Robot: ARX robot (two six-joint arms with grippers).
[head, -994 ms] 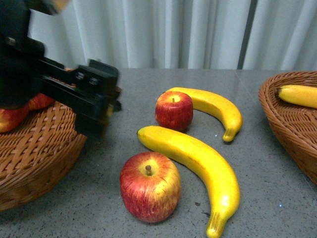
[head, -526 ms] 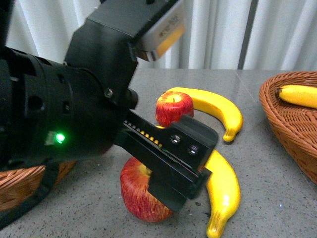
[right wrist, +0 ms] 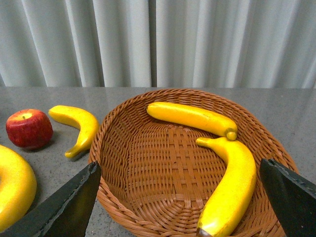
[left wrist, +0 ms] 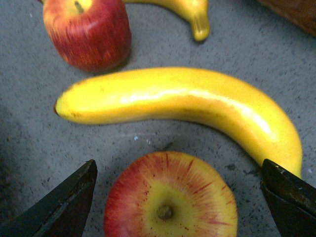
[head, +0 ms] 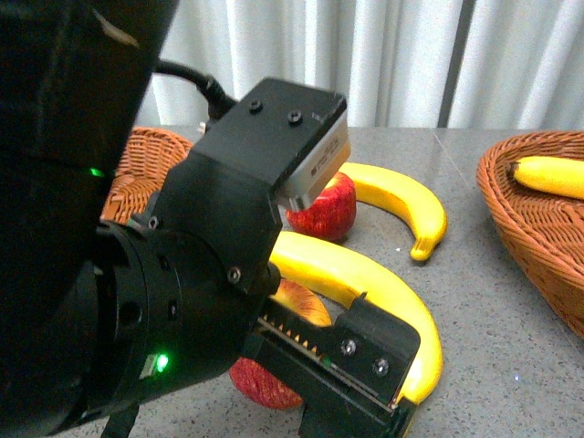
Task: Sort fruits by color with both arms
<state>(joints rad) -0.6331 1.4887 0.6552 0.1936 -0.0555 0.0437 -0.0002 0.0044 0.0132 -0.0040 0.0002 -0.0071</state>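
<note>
In the left wrist view my left gripper (left wrist: 176, 202) is open, its black fingers (left wrist: 64, 202) standing either side of the near red-and-yellow apple (left wrist: 170, 197) without touching it. In the front view the left arm (head: 182, 274) hides most of that apple (head: 272, 388). Beyond it lie a long banana (left wrist: 187, 98), a second apple (head: 333, 208) and a smaller banana (head: 401, 205). My right gripper (right wrist: 177, 202) hangs open and empty above the right wicker basket (right wrist: 123, 148), which holds two bananas (right wrist: 190, 117) (right wrist: 232, 185).
A second wicker basket (head: 151, 151) stands at the back left behind the left arm. The right basket's rim (head: 511, 214) shows at the right edge of the front view. Grey tabletop (head: 493, 347) lies between fruit and basket. White curtains close the back.
My left arm has swung from the left basket over to the near apple and come down around it, now filling the left of the front view. The fruits have not moved.
</note>
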